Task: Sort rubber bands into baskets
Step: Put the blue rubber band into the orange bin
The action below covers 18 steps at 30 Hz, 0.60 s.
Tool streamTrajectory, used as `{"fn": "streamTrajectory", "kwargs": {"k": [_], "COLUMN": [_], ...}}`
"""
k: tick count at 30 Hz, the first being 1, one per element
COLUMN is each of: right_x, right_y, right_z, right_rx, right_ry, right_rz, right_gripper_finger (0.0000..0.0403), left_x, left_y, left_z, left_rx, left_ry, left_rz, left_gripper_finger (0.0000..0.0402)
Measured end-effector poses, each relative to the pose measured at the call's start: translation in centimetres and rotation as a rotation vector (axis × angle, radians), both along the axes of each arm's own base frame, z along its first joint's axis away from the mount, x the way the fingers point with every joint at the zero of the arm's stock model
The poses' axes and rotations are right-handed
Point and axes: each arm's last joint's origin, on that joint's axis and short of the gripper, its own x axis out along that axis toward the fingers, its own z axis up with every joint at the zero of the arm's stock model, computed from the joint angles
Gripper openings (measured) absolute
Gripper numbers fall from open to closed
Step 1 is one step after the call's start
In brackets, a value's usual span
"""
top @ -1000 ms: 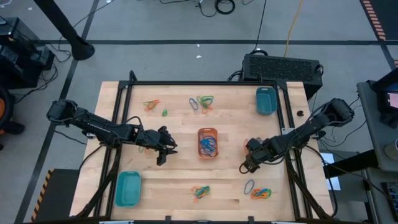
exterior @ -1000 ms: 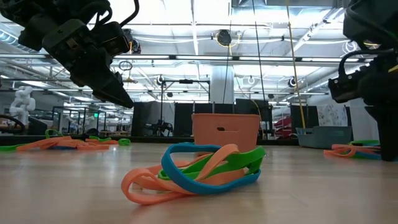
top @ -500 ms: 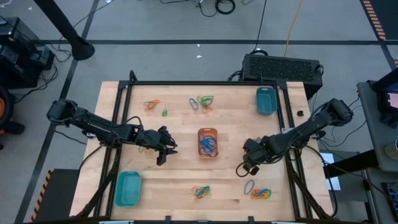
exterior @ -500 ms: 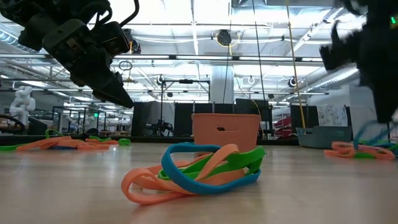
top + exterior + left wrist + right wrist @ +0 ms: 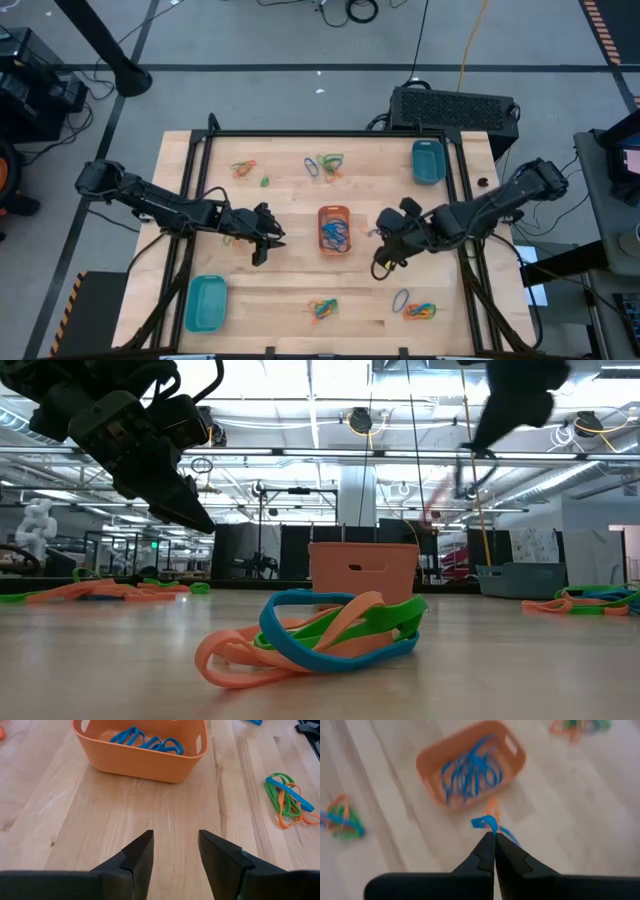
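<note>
The orange basket (image 5: 334,229) stands mid-table with several blue rubber bands (image 5: 470,775) in it. My right gripper (image 5: 383,257) hangs in the air just to its right, shut on a blue rubber band (image 5: 486,823); an orange strand (image 5: 492,810) shows beside the blue one. My left gripper (image 5: 262,243) waits open above the bare wood left of the basket, seen also in the left wrist view (image 5: 175,850). Two teal baskets (image 5: 427,161) (image 5: 206,302) stand at the far right and near left. Loose rubber band piles (image 5: 418,311) (image 5: 322,308) lie near the front edge. My right gripper pinches the blue rubber band by a short bend of its loop (image 5: 490,827) between its two fingertips. The fingers slant down toward the table. The band is lifted clear and dangles below the fingertips (image 5: 470,475). Whether the orange strand is also pinched, I cannot tell.
More band piles lie at the far side (image 5: 243,168) (image 5: 325,164), with a single green band (image 5: 265,181) near them. A black frame (image 5: 330,134) runs round the table top. A black box (image 5: 455,105) sits behind the far edge.
My right gripper has risen from the table at the pile right of the basket and gone toward the orange basket, rolling its wrist as it went. The blue rubber band has come up with it and now hangs clear of the wood.
</note>
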Motion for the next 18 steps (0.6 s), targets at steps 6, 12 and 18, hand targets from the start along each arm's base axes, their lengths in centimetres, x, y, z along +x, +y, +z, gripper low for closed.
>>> {"fn": "streamTrajectory", "kwargs": {"k": [6, 12, 18], "right_x": [2.1, 4.9, 6.7], "right_y": [-1.4, -3.1, -4.3], "right_z": [-0.5, -1.6, -3.6], "right_rx": [-0.025, -0.049, -0.038], "right_ry": [-0.084, -0.125, -0.074], "right_rz": [0.042, 0.041, 0.071], "right_gripper_finger": [0.0, 0.0, 0.0], "left_x": [0.0, 0.0, 0.0], "left_y": [0.0, 0.0, 0.0], "left_z": [0.0, 0.0, 0.0], "left_rx": [-0.012, -0.014, -0.014], "left_ry": [0.001, 0.002, 0.007], "left_rz": [0.01, 0.011, 0.012], "left_gripper_finger": [0.0162, 0.0162, 0.0162]}}
